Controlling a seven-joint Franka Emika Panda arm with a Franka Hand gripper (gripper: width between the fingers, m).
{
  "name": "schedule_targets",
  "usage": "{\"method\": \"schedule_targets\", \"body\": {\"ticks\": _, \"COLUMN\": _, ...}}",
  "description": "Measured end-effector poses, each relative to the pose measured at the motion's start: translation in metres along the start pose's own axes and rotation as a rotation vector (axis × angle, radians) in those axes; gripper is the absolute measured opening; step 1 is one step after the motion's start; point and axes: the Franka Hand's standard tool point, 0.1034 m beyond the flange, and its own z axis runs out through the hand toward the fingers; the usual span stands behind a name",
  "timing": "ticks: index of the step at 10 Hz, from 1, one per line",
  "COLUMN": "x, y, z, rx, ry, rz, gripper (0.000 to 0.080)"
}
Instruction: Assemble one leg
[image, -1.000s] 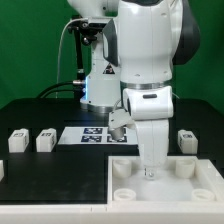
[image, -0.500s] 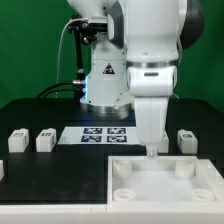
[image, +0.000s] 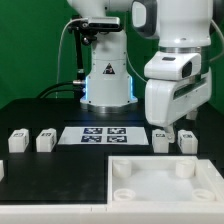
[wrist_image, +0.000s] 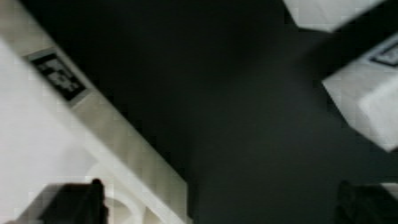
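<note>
Four small white legs stand on the black table in the exterior view: two at its left (image: 17, 141) (image: 45, 141) and two at its right (image: 160, 140) (image: 187, 140). My gripper (image: 174, 128) hangs just above and between the two right legs, open and empty. In the wrist view my gripper (wrist_image: 217, 205) has dark fingertips (wrist_image: 71, 205) wide apart with the tray-like piece's edge and dark table between them. Two blurred white legs (wrist_image: 365, 88) (wrist_image: 338, 10) lie ahead of it.
The large white tray-like piece (image: 150, 190) with round corner sockets lies at the front; its thick edge shows in the wrist view (wrist_image: 134, 170). The marker board (image: 97, 134) lies in the middle in front of the robot base.
The arm has lifted off the tray-like piece's back edge and swung to the exterior view's right, ending over the two right legs. The parts have not moved.
</note>
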Motion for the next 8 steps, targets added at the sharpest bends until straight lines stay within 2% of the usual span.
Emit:
{"method": "schedule_targets", "body": {"ticks": 4, "x": 0.004, "y": -0.007, "z": 0.001, "rx": 0.022, "ry": 0.006, "rz": 0.406, "gripper": 0.0648}}
{"method": "schedule_targets", "body": {"ticks": 5, "x": 0.006, "y": -0.018, "z": 0.003, "rx": 0.046, "ry": -0.008, "rz": 0.66, "gripper": 0.0648}}
{"method": "schedule_targets", "body": {"ticks": 7, "x": 0.009, "y": -0.036, "z": 0.008, "rx": 0.061, "ry": -0.008, "rz": 0.871, "gripper": 0.0648}}
{"method": "schedule_targets", "body": {"ticks": 8, "x": 0.007, "y": -0.04, "z": 0.012, "rx": 0.063, "ry": 0.003, "rz": 0.897, "gripper": 0.0648}}
